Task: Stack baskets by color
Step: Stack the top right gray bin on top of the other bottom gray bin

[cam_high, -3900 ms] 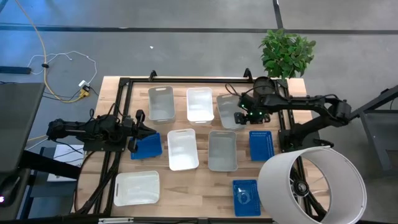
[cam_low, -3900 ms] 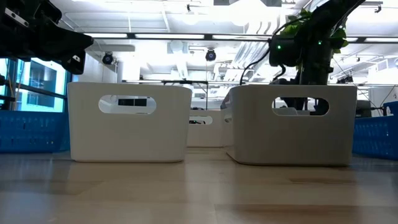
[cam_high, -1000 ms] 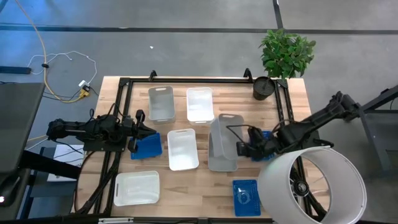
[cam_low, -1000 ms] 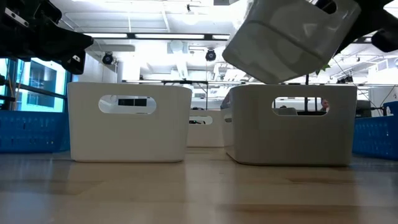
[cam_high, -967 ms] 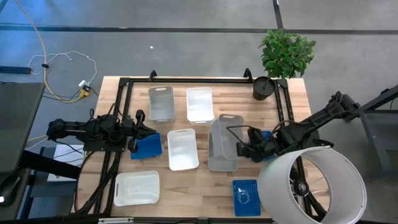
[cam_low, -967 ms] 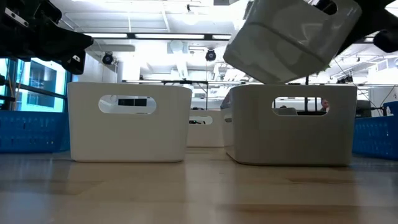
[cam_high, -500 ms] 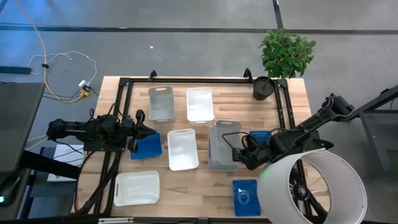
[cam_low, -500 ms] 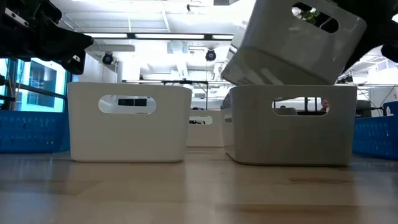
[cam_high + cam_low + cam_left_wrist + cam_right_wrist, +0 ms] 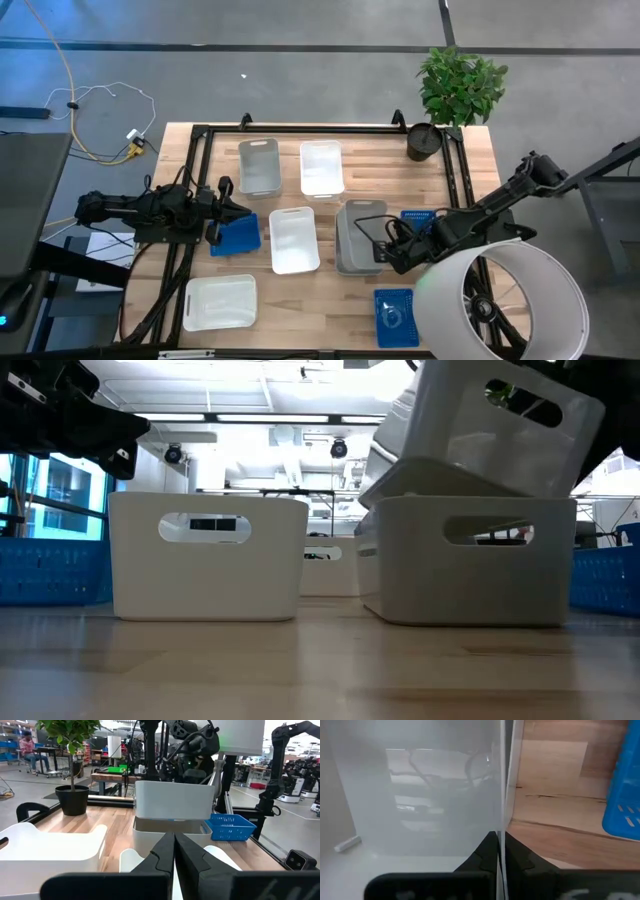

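Nine baskets show from above. Three are grey: one at upper centre [image 9: 259, 165], and a tilted one [image 9: 490, 430] pinched at its wall by the right hand [image 9: 385, 254], partly nested in another [image 9: 468, 560] right of centre. Two are white [image 9: 321, 167] [image 9: 294, 239] in the middle, with a third [image 9: 219, 302] at lower left. Three blue ones [image 9: 237, 235] [image 9: 418, 225] [image 9: 396, 317] lie on the worktop [image 9: 470, 180]. The left hand [image 9: 224, 212] sits empty and pressed together at centre left, over a blue basket.

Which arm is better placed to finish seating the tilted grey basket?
Right. The right gripper is shut on the tilted grey plastic basket resting in the lower grey basket; the left gripper waits far off.
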Robot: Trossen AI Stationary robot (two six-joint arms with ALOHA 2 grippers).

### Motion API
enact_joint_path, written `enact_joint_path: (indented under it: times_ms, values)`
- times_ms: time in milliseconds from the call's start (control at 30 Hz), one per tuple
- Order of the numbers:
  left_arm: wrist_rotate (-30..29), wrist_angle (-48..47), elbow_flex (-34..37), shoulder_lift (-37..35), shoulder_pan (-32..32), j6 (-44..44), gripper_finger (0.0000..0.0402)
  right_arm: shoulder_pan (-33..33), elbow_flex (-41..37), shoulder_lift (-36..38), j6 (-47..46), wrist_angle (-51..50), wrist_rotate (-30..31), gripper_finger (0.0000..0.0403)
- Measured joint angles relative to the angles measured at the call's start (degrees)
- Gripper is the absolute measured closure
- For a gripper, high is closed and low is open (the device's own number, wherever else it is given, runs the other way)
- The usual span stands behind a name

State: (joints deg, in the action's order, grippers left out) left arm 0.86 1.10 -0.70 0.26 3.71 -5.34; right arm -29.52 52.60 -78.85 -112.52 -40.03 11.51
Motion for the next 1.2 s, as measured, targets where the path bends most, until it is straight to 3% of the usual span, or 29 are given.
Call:
enact_joint_path:
  times_ms: [200,467,1000,1200]
  values:
    - [0.00,0.00,0.01,0.00,0.00,0.00,0.0401,0.11,0.00,-0.69,-0.47,-1.55,-1.22,0.0403]
    - [0.00,0.00,0.00,0.01,0.01,0.01,0.0401,2.82,-0.07,-0.63,0.65,-12.43,-1.51,0.0403]
    - [0.00,0.00,0.00,0.01,0.00,0.02,0.0401,4.76,-0.07,-0.59,4.97,-12.44,-1.13,0.0402]
    - [0.00,0.00,-0.01,0.01,0.01,0.00,0.0401,4.76,-0.07,-0.56,4.97,-12.69,-2.01,0.0355]
